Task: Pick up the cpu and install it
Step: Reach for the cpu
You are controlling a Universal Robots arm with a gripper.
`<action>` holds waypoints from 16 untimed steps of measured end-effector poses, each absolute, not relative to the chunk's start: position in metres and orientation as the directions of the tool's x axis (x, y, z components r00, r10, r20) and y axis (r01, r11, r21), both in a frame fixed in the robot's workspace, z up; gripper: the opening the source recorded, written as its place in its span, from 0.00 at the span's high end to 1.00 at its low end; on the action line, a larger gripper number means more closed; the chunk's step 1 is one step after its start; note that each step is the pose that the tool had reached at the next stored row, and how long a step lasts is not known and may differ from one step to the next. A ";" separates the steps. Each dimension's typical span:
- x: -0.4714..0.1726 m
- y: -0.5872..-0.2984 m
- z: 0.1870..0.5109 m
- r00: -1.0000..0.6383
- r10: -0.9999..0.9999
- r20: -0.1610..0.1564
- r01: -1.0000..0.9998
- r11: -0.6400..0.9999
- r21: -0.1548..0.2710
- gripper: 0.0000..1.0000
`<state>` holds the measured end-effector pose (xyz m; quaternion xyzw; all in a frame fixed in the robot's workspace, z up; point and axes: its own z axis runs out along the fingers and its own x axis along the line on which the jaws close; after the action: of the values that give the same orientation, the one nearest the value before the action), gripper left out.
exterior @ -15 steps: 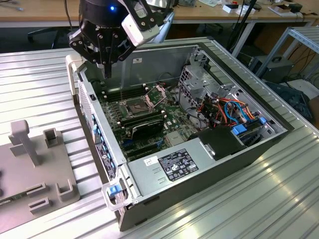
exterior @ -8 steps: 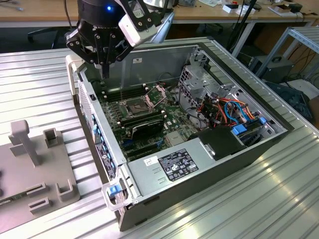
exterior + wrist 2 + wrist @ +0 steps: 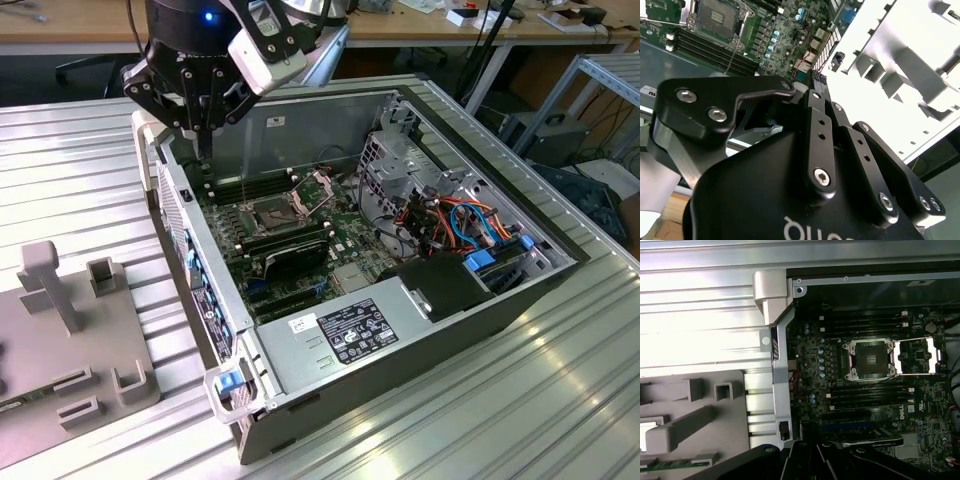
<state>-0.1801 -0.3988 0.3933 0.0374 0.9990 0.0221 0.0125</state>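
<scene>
My gripper (image 3: 205, 150) hangs above the far corner of the open computer case (image 3: 300, 118), on the exterior view's left, with its fingers drawn together and pointing down. Nothing shows between them. The cpu is out of view. On the motherboard the square socket (image 3: 272, 213) (image 3: 871, 359) lies bare, and its metal frame (image 3: 917, 356) is swung open beside it. My gripper stands off to one side of the socket, its fingertips at about the height of the case rim. The gripper's black links (image 3: 812, 150) rise in front of the second wrist camera.
Long black memory sticks (image 3: 865, 395) flank the socket. A grey fixture (image 3: 70, 340) with raised holders lies on the ribbed metal table beside the case, with a green board (image 3: 670, 465) in one slot. A power supply (image 3: 350, 335) and cables (image 3: 450, 225) crowd the case's near end.
</scene>
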 end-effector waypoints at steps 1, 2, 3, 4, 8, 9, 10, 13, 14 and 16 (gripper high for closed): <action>-0.180 -0.399 0.393 -0.997 0.075 -0.023 0.074 0.996 0.045 0.89; -0.180 -0.399 0.393 -0.997 0.075 -0.023 0.074 0.996 0.045 0.89; -0.180 -0.399 0.393 -0.997 0.075 -0.023 0.074 0.996 0.045 0.89; -0.181 -0.399 0.393 -0.997 0.075 -0.023 0.074 0.996 0.045 0.89; -0.181 -0.399 0.393 -0.997 0.075 -0.023 0.074 0.996 0.045 0.89; -0.181 -0.399 0.393 -0.997 0.076 -0.023 0.074 0.996 0.045 0.89; -0.182 -0.399 0.393 -0.997 0.075 -0.023 0.074 0.996 0.045 0.89; -0.184 -0.399 0.393 -0.997 0.075 -0.023 0.074 0.996 0.045 0.89; -0.184 -0.399 0.393 -0.997 0.075 -0.023 0.074 0.996 0.045 0.89; -0.187 -0.399 0.393 -0.997 0.075 -0.023 0.074 0.996 0.045 0.89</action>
<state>-0.1870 -0.3989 0.3933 0.0374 0.9990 0.0221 0.0125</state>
